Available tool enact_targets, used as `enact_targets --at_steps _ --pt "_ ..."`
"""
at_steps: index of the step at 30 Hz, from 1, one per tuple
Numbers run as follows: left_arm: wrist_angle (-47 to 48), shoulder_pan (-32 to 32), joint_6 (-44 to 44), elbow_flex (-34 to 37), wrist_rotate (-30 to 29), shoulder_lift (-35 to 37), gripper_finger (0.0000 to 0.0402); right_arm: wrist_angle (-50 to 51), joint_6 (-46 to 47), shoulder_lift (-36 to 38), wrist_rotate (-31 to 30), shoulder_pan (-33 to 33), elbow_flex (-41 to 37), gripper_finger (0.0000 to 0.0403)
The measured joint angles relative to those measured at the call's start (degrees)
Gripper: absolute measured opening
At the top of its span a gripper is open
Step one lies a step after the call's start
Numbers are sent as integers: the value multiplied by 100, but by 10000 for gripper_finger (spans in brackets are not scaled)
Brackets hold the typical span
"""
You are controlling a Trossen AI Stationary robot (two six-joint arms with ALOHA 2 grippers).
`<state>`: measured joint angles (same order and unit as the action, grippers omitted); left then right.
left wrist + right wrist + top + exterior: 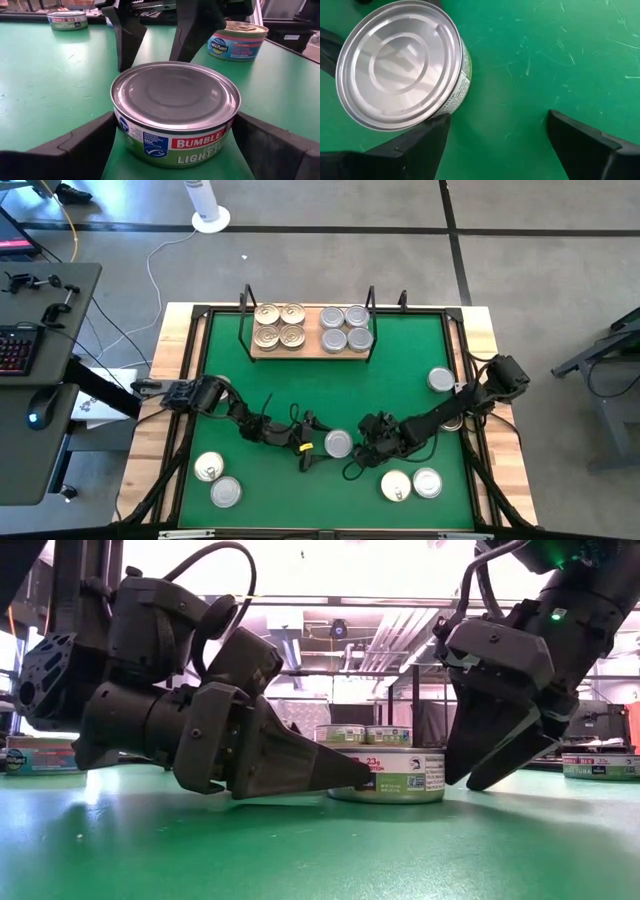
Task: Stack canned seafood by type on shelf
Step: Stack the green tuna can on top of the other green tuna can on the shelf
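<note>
A silver-lidded can (338,443) with a green label stands flat on the green mat at mid-table. My left gripper (175,117) is open and lies nearly level from the table's left, one finger on each side of this can (175,112). My right gripper (497,125) is open and slants down just right of the can (400,65), with only mat between its fingers. On the shelf (311,332) at the far edge, gold-lidded cans (279,326) stand left and silver-lidded cans (346,328) right. My left gripper has its fingers (90,145) close against the can's side wall (120,127) on two opposite sides, and I cannot tell whether they touch it. The can rests flat on the mat. My right gripper has one fingertip (432,132) at the can's lower rim (447,112); whether it touches cannot be told.
Loose cans lie on the mat: two near left (217,480), two near right (412,484), one at the right (441,380) and one partly under the right arm (452,421). A black frame edges the mat (400,370). The shelf's black uprights (244,320) rise at its ends.
</note>
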<state>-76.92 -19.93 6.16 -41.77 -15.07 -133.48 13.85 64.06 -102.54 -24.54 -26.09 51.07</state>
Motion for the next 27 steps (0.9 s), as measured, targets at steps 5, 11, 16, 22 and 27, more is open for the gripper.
enact_targets --at_steps 5,11,16,22,27 --pt "-8 -11 17 1 -55 -1 373 -10 1 -4 -13 6 0 332" --pt "55 33 48 -3 -33 1 373 -17 8 -7 -32 7 0 332" --pt "119 117 71 2 144 14 373 -31 -3 -11 -43 9 0 332" --pt "130 107 32 -17 150 16 373 -28 -45 -11 -45 11 0 332" --pt "153 54 -33 -16 111 48 373 -28 -66 -11 -40 13 0 332"
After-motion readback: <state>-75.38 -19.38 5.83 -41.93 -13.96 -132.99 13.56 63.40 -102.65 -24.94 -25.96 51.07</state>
